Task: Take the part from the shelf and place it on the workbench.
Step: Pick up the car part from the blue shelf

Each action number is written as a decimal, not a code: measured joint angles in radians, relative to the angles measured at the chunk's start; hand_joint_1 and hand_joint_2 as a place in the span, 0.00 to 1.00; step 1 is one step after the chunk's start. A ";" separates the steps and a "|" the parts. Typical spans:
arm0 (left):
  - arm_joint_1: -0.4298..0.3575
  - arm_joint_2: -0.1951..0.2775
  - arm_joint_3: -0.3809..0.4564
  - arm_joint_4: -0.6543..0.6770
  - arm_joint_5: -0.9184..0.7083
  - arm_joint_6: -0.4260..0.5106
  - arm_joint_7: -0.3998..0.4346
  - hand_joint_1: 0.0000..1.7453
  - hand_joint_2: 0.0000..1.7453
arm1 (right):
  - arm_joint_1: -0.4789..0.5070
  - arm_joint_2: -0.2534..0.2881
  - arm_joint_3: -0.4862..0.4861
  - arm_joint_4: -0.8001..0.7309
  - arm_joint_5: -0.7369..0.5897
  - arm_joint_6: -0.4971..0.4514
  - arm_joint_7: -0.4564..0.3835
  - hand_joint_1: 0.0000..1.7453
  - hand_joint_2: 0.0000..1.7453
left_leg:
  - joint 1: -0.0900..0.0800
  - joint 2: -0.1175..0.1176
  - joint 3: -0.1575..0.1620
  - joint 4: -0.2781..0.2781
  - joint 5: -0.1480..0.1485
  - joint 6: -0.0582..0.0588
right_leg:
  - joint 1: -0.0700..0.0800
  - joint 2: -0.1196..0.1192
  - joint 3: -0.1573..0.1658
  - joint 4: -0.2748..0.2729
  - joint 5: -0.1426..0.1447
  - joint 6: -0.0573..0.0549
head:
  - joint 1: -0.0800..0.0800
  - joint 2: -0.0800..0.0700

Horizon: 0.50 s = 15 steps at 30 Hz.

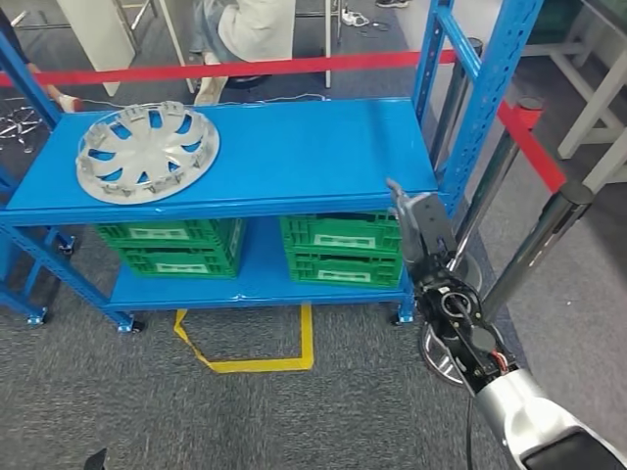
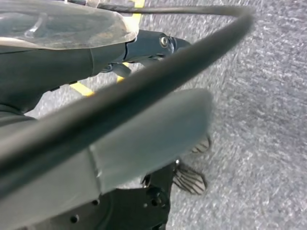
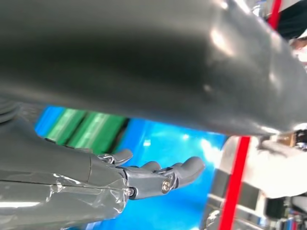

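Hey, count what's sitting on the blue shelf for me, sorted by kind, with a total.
Silver hubcap, top level: 1
Green crates, lower level: 4, two left, two right
Total: 5

Landmark: two stacks of two green plastic crates side by side on the lower board of the blue rack.
Floor: grey carpet, in front of the crates.
Tape: a yellow tape outline on the carpet, just in front of the crates.
Barrier: a red belt stretched behind the crates; it goes on to the right to chrome posts.
Person: sits behind the belt, in light clothes.
Furniture: pale table legs, far right of the crates.
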 joint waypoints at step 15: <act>0.005 0.000 0.000 0.000 0.010 -0.001 -0.007 0.00 0.00 | -0.024 0.028 0.016 0.028 -0.003 0.018 -0.007 0.00 0.00 | 0.000 0.060 -0.094 -0.075 0.104 0.029 | 0.006 -0.081 0.028 0.022 -0.079 0.036 | -0.032 0.000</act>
